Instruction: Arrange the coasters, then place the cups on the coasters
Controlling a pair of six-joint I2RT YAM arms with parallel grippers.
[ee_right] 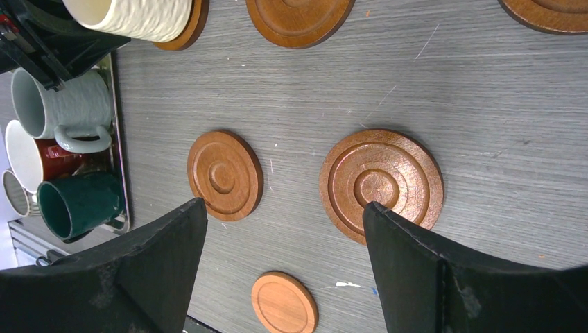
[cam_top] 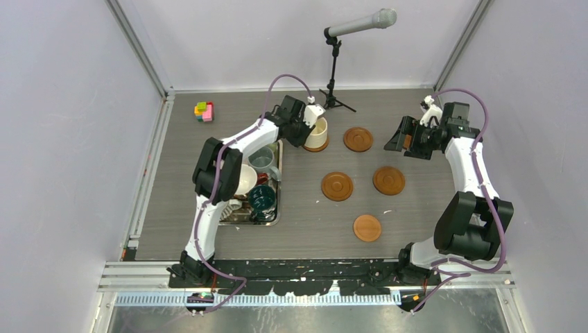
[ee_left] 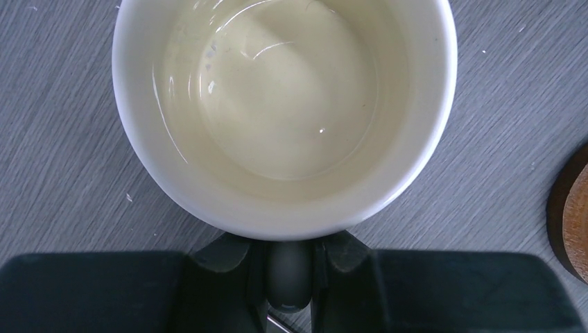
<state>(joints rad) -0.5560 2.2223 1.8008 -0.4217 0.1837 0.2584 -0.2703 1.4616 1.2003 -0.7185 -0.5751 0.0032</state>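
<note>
Coasters of round brown grooved wood (cam_top: pixel 337 186) lie apart on the grey wood-grain table (cam_top: pixel 305 229) in the overhead view, five of them bare. A sixth shows only as a brown edge under the cream ribbed mug (cam_top: pixel 317 133) at the far middle, where the left gripper (cam_top: pixel 307 123) meets it. Other mugs crowd the rectangular steel tray (cam_top: pixel 276 220) on the left. The right gripper (cam_top: pixel 414 139) hangs over the table's far right, well apart from the mugs.

From the left wrist, the left gripper (ee_left: pixel 290 258) is clamped tight on the handle of the cream ribbed mug (ee_left: pixel 284 104), whose mouth faces the camera. Whether its base rests on the coaster cannot be told.

From the right wrist, the right gripper (ee_right: pixel 284 208) stands with jaws wide apart, holding nothing, above two grooved coasters (ee_right: pixel 381 184). The cream ribbed mug (ee_right: pixel 132 17) shows against a coaster at the upper left. A pale green mug (ee_right: pixel 69 111), a red-brown mug (ee_right: pixel 41 156) and a dark teal mug (ee_right: pixel 80 205) sit in the tray (ee_right: pixel 113 83).
</note>
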